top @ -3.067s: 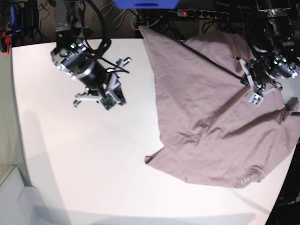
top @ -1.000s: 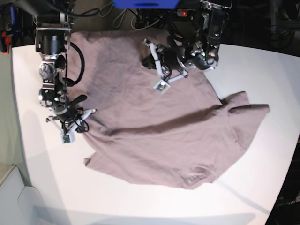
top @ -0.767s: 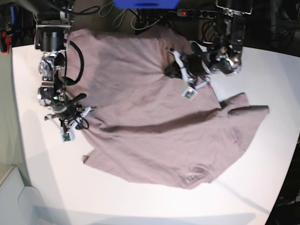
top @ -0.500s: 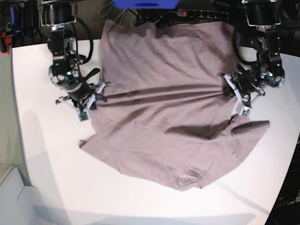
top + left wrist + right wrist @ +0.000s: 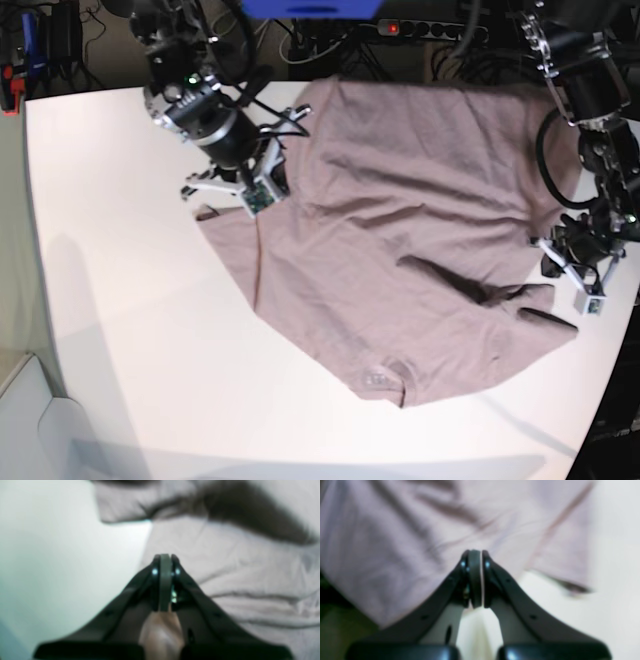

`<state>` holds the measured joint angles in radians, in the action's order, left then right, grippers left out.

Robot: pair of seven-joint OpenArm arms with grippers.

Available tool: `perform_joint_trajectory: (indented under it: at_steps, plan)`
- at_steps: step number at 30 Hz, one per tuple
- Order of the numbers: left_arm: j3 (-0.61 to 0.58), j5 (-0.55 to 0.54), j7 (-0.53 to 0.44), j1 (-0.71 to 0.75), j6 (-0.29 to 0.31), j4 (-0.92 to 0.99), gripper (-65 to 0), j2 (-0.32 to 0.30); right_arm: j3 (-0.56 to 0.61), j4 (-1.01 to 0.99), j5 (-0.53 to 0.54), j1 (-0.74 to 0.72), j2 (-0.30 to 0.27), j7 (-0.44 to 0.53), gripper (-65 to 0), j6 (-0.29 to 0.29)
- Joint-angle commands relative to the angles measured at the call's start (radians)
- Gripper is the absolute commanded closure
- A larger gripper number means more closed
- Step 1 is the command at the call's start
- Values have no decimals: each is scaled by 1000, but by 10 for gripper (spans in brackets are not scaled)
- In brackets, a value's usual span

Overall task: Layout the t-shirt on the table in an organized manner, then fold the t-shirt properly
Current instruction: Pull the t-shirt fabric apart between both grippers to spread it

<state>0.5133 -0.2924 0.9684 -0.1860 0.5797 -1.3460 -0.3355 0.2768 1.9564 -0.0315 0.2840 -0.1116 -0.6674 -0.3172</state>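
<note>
The base view alone shows the whole t-shirt [image 5: 420, 230] spread rumpled across the right half of the table [image 5: 130, 330], collar toward the near edge, a dark fold near its right sleeve. The wrist views are blurred and close. The left wrist view shows the left gripper [image 5: 163, 562] with its jaws pressed together and no cloth pinched between them, above the shirt's edge where fabric meets bare table. The right wrist view shows the right gripper [image 5: 475, 557] likewise closed; whether it pinches cloth cannot be told. In the base view the right arm reaches in from the far left, angled down at the shirt's left edge; the left arm hangs at the shirt's right edge.
</note>
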Motion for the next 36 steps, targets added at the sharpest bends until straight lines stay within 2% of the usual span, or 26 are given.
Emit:
perform_joint_trajectory:
  at_steps: [1,6,9,15,19,23,28,31,36]
  plan:
    - [26,-14,5,-16,4,-59,-4,-14,-17,34,3,1,-9,15,0,-1]
    - [141,-170,139,62,4,-252,-4,22,-104,30,3,-64,-15,8,0,-1]
    - [160,-255,183,151,3,-330,-4,54,-123,-10,3,-131,-15,7,0,-1]
    - [152,-282,149,328,3,-359,-4,177,-118,-206,0,-320,-15,7,0,-1]
    - [144,-281,100,382,3,-324,-4,214,-116,-374,3,-409,-9,15,0,-1]
    - [86,-281,25,391,3,-212,-4,184,-113,-498,3,-452,29,18,0,-1]
    - [67,-281,-52,379,1,-74,-4,143,-113,-595,3,-452,34,73,0,-1]
    - [67,-262,-81,339,1,-13,-4,117,-116,-635,-3,-447,16,96,0,-1]
    - [69,-118,-133,222,1,113,-4,92,-121,-665,-2,-409,-66,91,0,-1]
